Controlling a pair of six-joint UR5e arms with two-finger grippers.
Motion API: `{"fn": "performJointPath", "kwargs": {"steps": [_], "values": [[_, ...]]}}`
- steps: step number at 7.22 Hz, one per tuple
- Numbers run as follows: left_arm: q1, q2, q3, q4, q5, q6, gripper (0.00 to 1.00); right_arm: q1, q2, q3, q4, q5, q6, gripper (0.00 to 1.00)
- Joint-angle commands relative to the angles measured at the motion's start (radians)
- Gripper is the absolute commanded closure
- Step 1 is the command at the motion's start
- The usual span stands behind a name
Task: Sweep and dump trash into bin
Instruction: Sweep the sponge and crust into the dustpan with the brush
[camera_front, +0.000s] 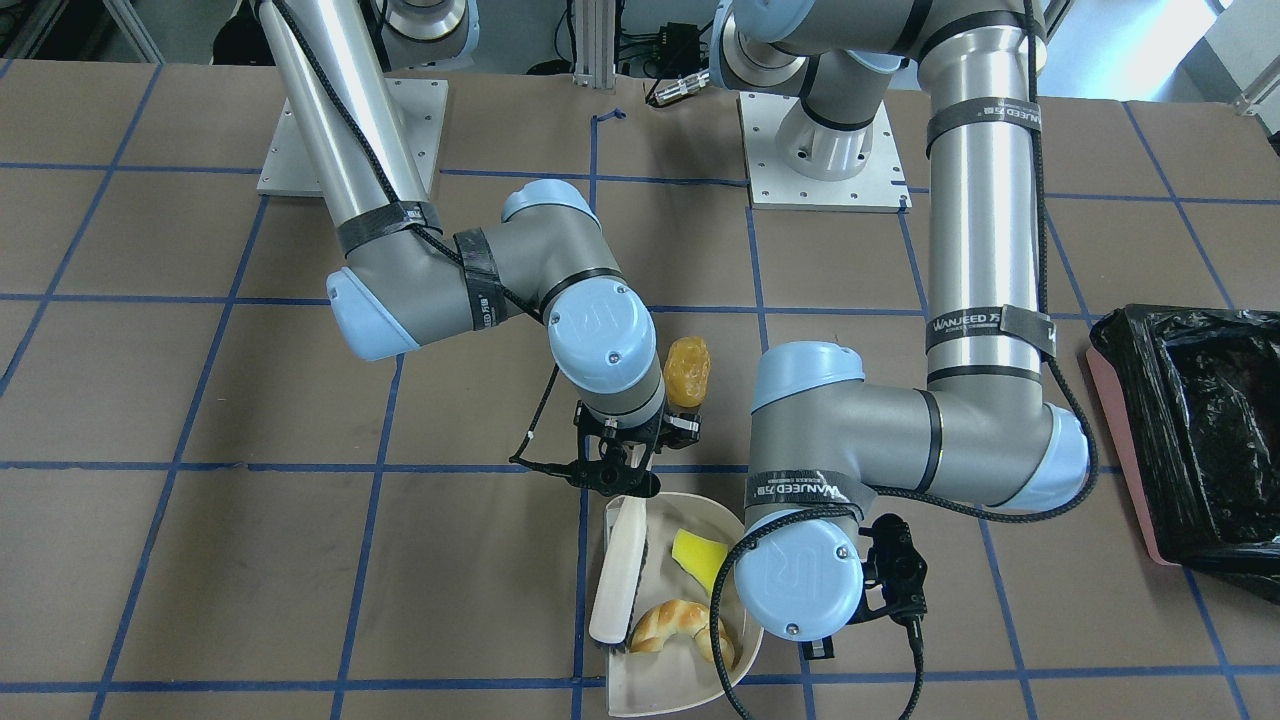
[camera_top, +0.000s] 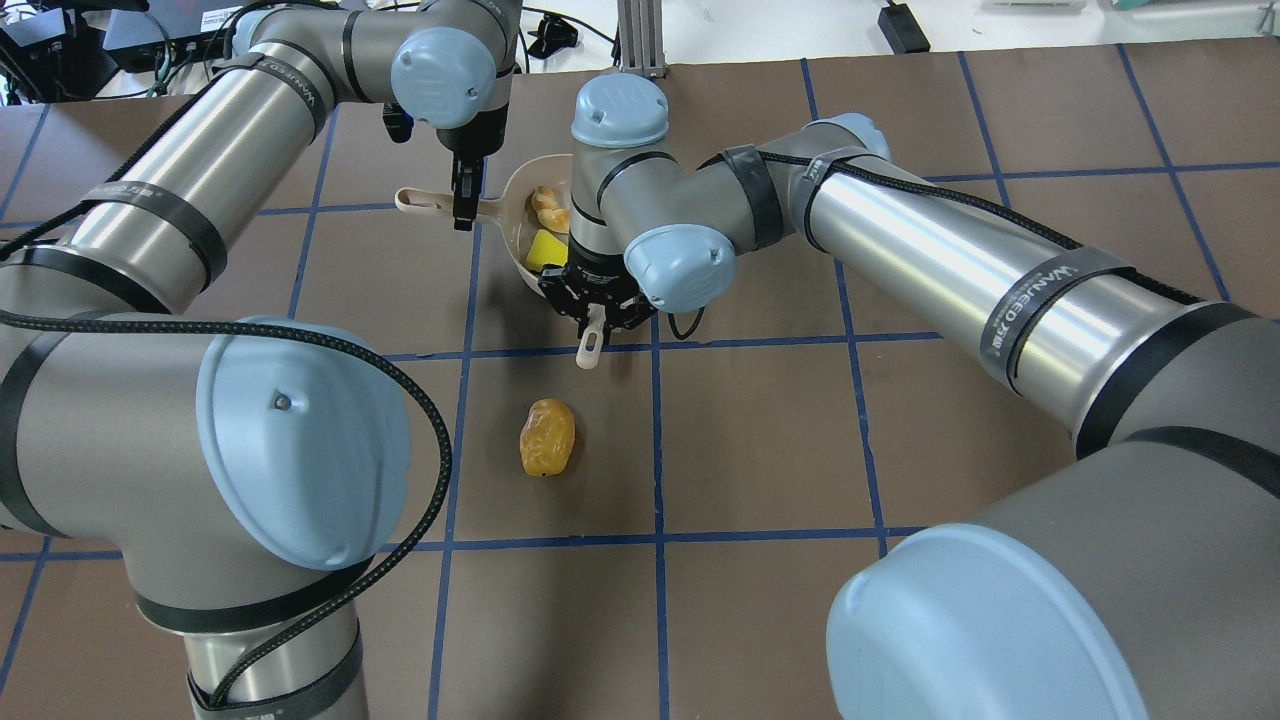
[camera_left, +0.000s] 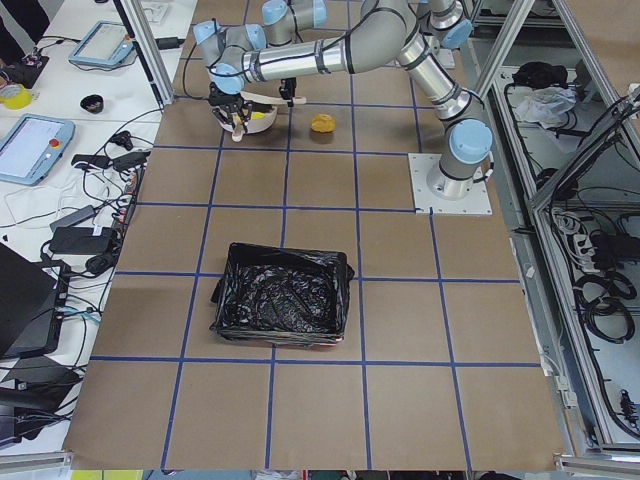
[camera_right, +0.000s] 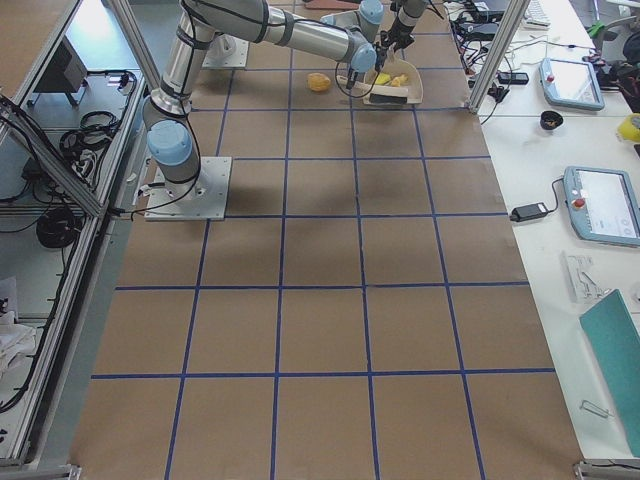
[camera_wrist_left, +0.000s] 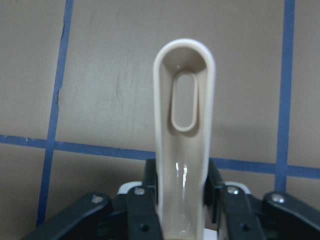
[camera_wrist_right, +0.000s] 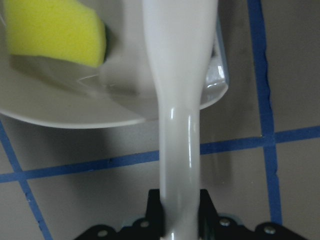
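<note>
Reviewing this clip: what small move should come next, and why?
Probably lift the brush with the right end effector and carry it toward the amber lump. The yellow wedge and bread piece lie in the dustpan, held by the left end effector, but the lump sits on the table outside it, unswept.
</note>
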Motion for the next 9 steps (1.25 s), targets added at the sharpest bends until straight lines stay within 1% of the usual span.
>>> {"fn": "performJointPath", "kwargs": {"steps": [1, 3, 4, 6, 7, 8, 9], "values": [[0.001, 0.012, -0.007, 0.069, -0.097, 0.082, 1.0, 0.005, -0.006, -0.011, 0.008, 0.013, 0.007, 1.0], [0.01, 0.027, -0.033, 0.148, -0.218, 0.202, 1.0, -0.009, -0.035, 0.001, 0.031, -0.028, -0.016, 1.0], [0.025, 0.029, -0.065, 0.195, -0.226, 0.23, 1.0, -0.015, -0.064, 0.003, 0.092, -0.089, -0.067, 1.0], [0.049, 0.029, -0.105, 0.241, -0.251, 0.261, 1.0, -0.046, -0.127, 0.01, 0.156, -0.087, -0.086, 1.0], [0.059, 0.03, -0.11, 0.243, -0.256, 0.264, 1.0, -0.049, -0.158, 0.01, 0.193, -0.096, -0.094, 1.0], [0.065, 0.041, -0.107, 0.243, -0.294, 0.265, 1.0, -0.058, -0.193, 0.015, 0.251, -0.099, -0.142, 1.0], [0.075, 0.05, -0.099, 0.241, -0.299, 0.273, 1.0, -0.06, -0.242, 0.045, 0.285, -0.101, -0.163, 1.0]]}}
